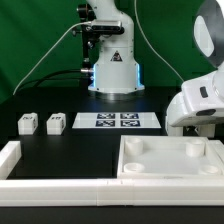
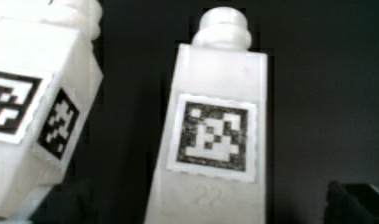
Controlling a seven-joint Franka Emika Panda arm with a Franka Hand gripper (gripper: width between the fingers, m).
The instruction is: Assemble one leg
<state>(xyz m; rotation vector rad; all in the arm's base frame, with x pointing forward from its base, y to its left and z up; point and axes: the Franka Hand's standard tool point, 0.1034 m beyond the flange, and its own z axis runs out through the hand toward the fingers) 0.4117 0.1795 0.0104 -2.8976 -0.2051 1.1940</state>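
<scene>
Claw (image 2: 204, 203) looks wide open, jaws standing either side of the leg (image 2: 218, 140) under it, nothing gripped. A second leg (image 2: 35, 100) lies just beside, angled toward it, so we figure the claw could clip it going down and knock both askew. Small legs (image 1: 27, 124) also sit at the exterior view's left, near the marker board (image 1: 118, 121); same pair? We can't tell.

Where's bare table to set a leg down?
Bare: black table between the two white blocks, marker board, tray-like piece and front rail. Crowded: the exterior view's right, by the arm; the wrist view shows two legs close together.
</scene>
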